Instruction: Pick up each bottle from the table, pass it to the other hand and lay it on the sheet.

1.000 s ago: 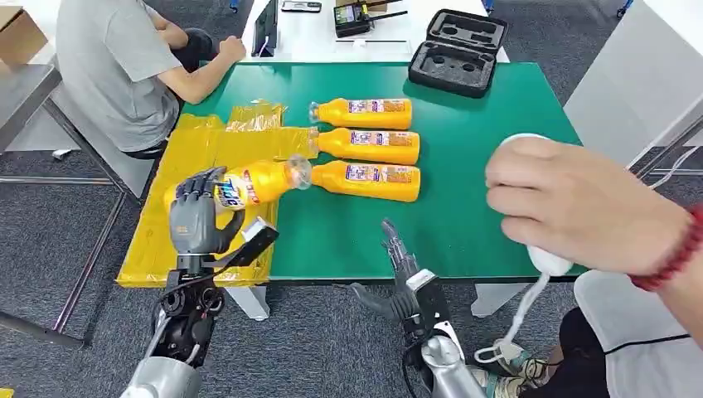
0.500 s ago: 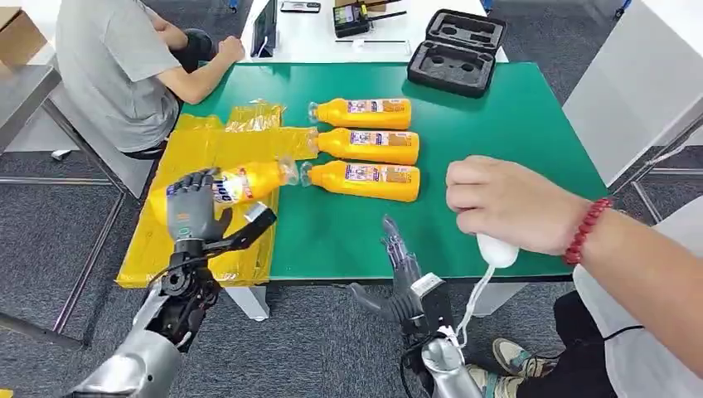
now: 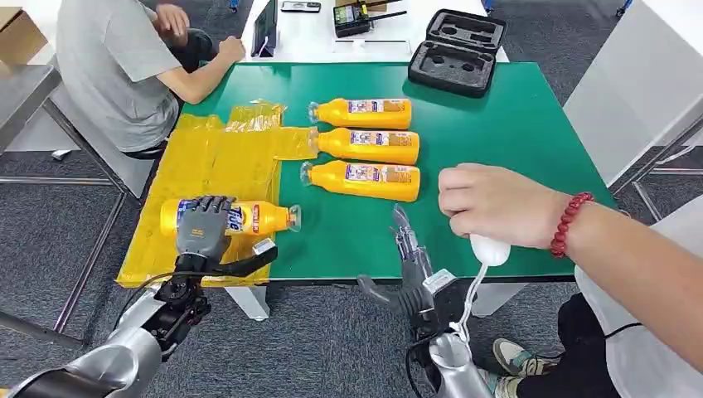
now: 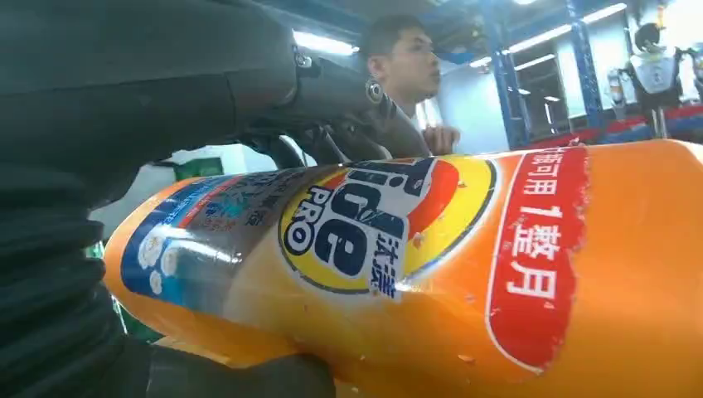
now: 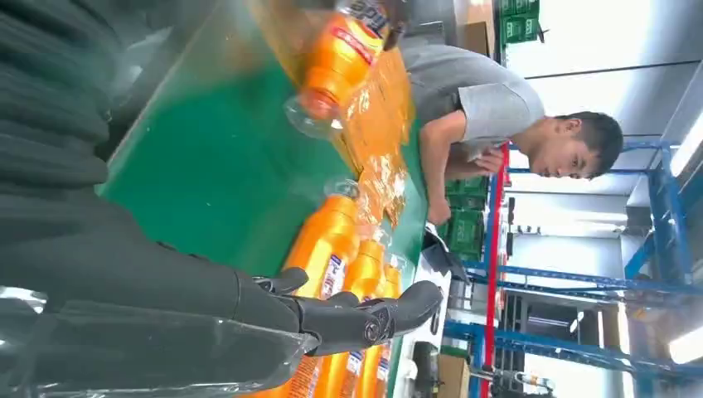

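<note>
The left hand point(image 3: 202, 228) covers the middle of the held bottle point(image 3: 265, 217) — part of its label is hidden. In the left wrist view the bottle's cap end is cut off at the right edge. A person's hand point(image 3: 497, 203) at centre right hides most of a white object point(image 3: 489, 249) — what it is cannot be told.

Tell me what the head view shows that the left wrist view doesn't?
Of these two views, only the head view shows the green table, three orange plastic bottles lying in a row, the crinkly yellow plastic sheet, the black foam-lined case and the right hand, open. Only the left wrist view shows the label's lettering close up. Both show the left hand gripping an orange bottle, and a person in grey.
</note>
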Controlling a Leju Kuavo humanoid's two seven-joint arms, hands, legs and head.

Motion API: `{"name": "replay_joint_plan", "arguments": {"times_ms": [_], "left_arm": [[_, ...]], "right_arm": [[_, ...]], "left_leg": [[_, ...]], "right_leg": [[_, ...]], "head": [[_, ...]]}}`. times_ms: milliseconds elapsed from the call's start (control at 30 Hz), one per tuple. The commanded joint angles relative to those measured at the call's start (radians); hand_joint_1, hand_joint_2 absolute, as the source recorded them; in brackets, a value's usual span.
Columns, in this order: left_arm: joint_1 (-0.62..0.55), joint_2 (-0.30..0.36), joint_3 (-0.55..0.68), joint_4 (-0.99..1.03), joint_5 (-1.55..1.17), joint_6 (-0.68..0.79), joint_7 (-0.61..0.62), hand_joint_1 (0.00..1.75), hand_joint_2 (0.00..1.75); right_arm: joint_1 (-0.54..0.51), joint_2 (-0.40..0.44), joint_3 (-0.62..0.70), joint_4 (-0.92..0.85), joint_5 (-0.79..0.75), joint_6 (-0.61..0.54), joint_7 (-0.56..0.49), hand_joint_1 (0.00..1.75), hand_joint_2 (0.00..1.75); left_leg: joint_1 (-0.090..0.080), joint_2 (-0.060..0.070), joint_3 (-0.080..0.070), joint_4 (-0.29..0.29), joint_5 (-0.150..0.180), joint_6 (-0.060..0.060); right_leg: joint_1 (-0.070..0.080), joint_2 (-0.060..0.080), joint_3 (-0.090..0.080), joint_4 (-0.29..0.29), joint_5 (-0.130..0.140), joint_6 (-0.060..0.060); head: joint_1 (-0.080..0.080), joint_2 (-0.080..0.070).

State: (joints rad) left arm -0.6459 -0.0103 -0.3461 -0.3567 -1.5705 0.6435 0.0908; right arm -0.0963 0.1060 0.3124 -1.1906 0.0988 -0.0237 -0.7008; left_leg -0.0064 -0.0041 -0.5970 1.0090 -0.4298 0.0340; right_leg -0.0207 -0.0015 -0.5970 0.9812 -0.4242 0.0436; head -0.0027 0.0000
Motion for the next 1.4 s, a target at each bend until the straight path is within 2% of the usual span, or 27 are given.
{"name": "replay_joint_plan", "arguments": {"times_ms": [33,67,267,300,333,367,400,767,900,1033,1100,1133,1167,1200,1267,1300,1333,1367,1400], "left_arm": [[-0.067,0.047,-0.108,0.122,0.0,-0.049,0.045,1.26,1.75],[-0.067,0.049,-0.091,0.123,0.015,-0.076,0.034,1.19,1.75],[-0.067,0.049,-0.089,0.122,0.017,-0.077,0.029,1.19,1.75],[-0.062,0.048,-0.068,0.118,0.043,-0.088,-0.036,0.98,1.75],[-0.059,0.052,-0.07,0.117,0.031,-0.084,-0.031,0.8,1.75],[-0.058,0.053,-0.071,0.117,0.028,-0.086,-0.031,0.37,1.75],[-0.055,0.056,-0.069,0.119,0.024,-0.088,-0.024,0.02,1.75],[-0.05,0.049,-0.066,0.113,0.002,-0.084,-0.025,0.0,1.75],[-0.05,0.049,-0.104,0.094,0.0,-0.044,0.004,0.0,1.75],[-0.045,0.035,-0.093,0.058,0.0,0.033,0.035,0.0,1.75],[-0.012,0.024,-0.044,-0.015,0.022,0.055,0.017,0.0,1.75],[0.08,0.019,0.042,-0.219,0.082,0.055,-0.042,0.0,1.75],[0.166,-0.008,0.152,-0.372,0.199,0.055,-0.183,0.0,1.75],[0.233,-0.075,0.277,-0.466,0.353,0.055,-0.381,0.0,1.75],[0.331,-0.14,0.325,-0.55,0.687,0.018,-0.643,0.0,1.75],[0.382,-0.156,0.302,-0.638,0.795,-0.019,-0.704,0.0,1.75],[0.444,-0.158,0.262,-0.726,0.835,0.006,-0.736,0.0,1.75],[0.464,-0.165,0.245,-0.747,0.853,0.021,-0.745,0.0,1.75],[0.474,-0.166,0.236,-0.755,0.86,0.024,-0.751,0.0,1.75]], "right_arm": [[-0.058,-0.026,0.034,0.021,-0.005,0.006,0.003,0.0,1.75],[-0.063,-0.023,0.036,0.028,-0.005,0.005,0.003,0.0,1.75],[-0.063,-0.023,0.036,0.028,-0.004,0.004,0.003,0.0,1.75],[-0.065,-0.022,0.038,0.028,-0.01,0.009,0.003,0.0,1.75],[-0.067,-0.022,0.042,0.029,-0.011,0.009,0.003,0.0,1.75],[-0.068,-0.021,0.044,0.03,-0.011,0.011,0.003,0.0,1.75],[-0.071,-0.018,0.048,0.036,-0.014,0.017,0.003,0.0,1.75],[-0.083,-0.011,0.046,0.062,-0.026,0.01,0.003,0.0,1.75],[-0.089,-0.012,0.044,0.075,-0.021,0.006,0.003,0.0,1.75],[-0.088,-0.016,0.045,0.074,-0.016,-0.002,0.003,0.0,1.75],[-0.07,-0.022,0.04,0.046,-0.009,-0.038,0.003,0.0,1.75],[-0.056,-0.026,0.035,0.022,-0.015,-0.049,0.003,0.0,1.75],[-0.033,-0.024,0.021,-0.019,-0.014,-0.083,0.003,0.0,1.75],[-0.007,-0.018,-0.003,-0.083,-0.021,-0.127,0.003,0.0,1.75],[0.038,-0.022,-0.013,-0.199,-0.009,-0.204,0.003,0.0,1.75],[0.045,-0.025,-0.009,-0.239,0.008,-0.273,0.003,0.0,1.75],[0.048,-0.036,0.018,-0.262,0.023,-0.344,0.003,0.0,1.75],[0.047,-0.038,0.031,-0.281,0.039,-0.406,0.003,0.0,0.0],[0.047,-0.041,0.043,-0.286,0.039,-0.42,0.003,0.0,0.0]], "left_leg": [[0.001,0.002,0.001,0.001,-0.001,-0.001],[0.001,0.001,0.001,0.0,-0.001,-0.001],[0.001,0.002,0.002,0.001,-0.001,-0.002],[0.002,0.002,0.003,0.001,-0.002,-0.002],[0.002,0.002,0.003,0.0,-0.001,-0.002],[0.001,0.002,0.003,0.0,-0.001,-0.002],[0.002,0.002,0.003,0.001,-0.002,-0.002],[0.002,0.002,0.003,0.0,-0.002,-0.002],[0.001,0.001,0.003,0.0,-0.001,-0.002],[0.001,0.0,0.002,0.0,-0.001,-0.001],[0.002,0.0,0.003,0.0,-0.001,-0.002],[0.001,-0.001,0.002,0.0,-0.001,-0.001],[0.002,0.0,0.004,0.0,-0.002,-0.002],[0.001,0.0,0.004,-0.001,-0.001,-0.001],[0.0,-0.003,0.005,-0.001,-0.002,-0.001],[-0.001,-0.003,0.004,-0.001,-0.001,0.0],[-0.002,-0.003,0.003,-0.001,-0.001,0.0],[-0.001,-0.002,0.005,0.0,-0.004,-0.001],[-0.002,0.001,0.003,0.0,-0.003,0.0]], "right_leg": [[0.001,0.002,0.001,0.0,0.0,-0.002],[0.001,0.001,0.001,0.0,0.0,-0.001],[0.002,0.002,0.002,0.0,0.0,-0.002],[0.002,0.002,0.003,0.0,-0.001,-0.002],[0.002,0.002,0.003,0.0,-0.001,-0.002],[0.002,0.002,0.002,0.0,0.0,-0.002],[0.002,0.002,0.003,0.0,-0.001,-0.002],[0.002,0.002,0.004,0.0,-0.001,-0.002],[0.001,0.001,0.003,0.0,0.0,-0.002],[0.001,0.0,0.002,0.0,0.0,-0.001],[0.002,0.0,0.003,-0.001,-0.001,-0.002],[0.001,-0.001,0.003,-0.001,-0.001,-0.001],[0.002,-0.001,0.005,-0.001,-0.001,-0.002],[0.001,0.0,0.004,-0.001,-0.001,-0.001],[0.0,-0.003,0.005,-0.001,-0.003,-0.001],[-0.001,-0.004,0.004,-0.001,-0.003,0.0],[-0.002,-0.003,0.003,-0.001,-0.002,0.0],[-0.001,-0.002,0.006,-0.001,-0.004,-0.001],[-0.002,0.001,0.003,-0.001,-0.002,0.0]], "head": [[0.0,0.0],[0.0,0.0],[0.0,0.0],[0.0,0.0],[0.0,0.0],[0.0,0.0],[0.0,0.0],[0.0,0.0],[0.0,0.0],[0.0,0.0],[0.0,0.0],[0.0,0.0],[0.0,0.0],[0.0,0.0],[0.0,0.0],[0.0,0.0],[0.0,0.0],[0.0,0.0],[0.0,0.0]]}}
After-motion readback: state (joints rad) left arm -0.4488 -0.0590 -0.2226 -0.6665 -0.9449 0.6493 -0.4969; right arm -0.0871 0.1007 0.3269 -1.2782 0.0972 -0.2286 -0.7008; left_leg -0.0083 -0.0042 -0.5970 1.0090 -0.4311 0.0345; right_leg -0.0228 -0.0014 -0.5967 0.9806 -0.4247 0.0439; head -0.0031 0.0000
